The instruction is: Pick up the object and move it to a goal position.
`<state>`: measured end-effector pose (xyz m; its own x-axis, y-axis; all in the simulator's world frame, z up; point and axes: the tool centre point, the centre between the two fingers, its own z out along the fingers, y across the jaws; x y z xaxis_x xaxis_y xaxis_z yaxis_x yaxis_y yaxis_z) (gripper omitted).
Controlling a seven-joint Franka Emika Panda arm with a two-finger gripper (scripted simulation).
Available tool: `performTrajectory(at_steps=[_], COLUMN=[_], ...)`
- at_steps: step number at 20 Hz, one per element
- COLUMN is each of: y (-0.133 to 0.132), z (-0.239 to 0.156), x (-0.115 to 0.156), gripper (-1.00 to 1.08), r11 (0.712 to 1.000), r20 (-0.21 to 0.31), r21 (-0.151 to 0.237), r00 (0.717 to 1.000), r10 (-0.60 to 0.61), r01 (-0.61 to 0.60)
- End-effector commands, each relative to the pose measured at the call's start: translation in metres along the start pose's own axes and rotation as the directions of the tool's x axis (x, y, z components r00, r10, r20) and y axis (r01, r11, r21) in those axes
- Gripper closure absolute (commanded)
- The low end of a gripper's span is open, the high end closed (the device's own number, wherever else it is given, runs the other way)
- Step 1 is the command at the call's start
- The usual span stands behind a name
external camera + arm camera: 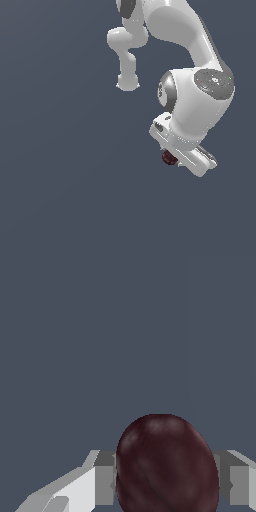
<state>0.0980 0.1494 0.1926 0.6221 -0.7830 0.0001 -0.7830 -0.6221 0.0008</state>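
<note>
Dark red and mottled, the object (167,463) fills the lower middle of my wrist view, seated between my two grey fingers (104,483), which press in on either flank. My end effector (167,486) is closed down to the ball's width and has hold of it; both pads appear to touch its sides about the widest part, which is where I judge a round thing should be taken.

It looks small, light and stiff, with a smooth skin that could slip or roll out if my grip slackened, so I would keep the squeeze firm and even.

Farther out, in the exterior view, the ball shows as a small dark spot (169,158) beneath my white hand, right of centre in the frame, over plain grey-blue ground (60,190).
</note>
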Motion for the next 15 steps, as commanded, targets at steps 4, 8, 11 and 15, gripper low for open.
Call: performTrajectory(at_steps=[4,8,11,15], y=[-0.016,-0.023,-0.026,-0.027], z=[-0.01,-0.013,-0.015,-0.016], x=[-0.001,-0.001,-0.001,-0.001], gripper=[1.08,1.08,1.08,1.08], r11=[1.0,1.0,1.0,1.0], r20=[0.0,0.0,0.0,0.0], r21=[0.001,0.001,0.001,0.001], r00=[1.0,1.0,1.0,1.0], r10=[0.0,0.0,0.0,0.0], r01=[0.0,0.0,0.0,0.0])
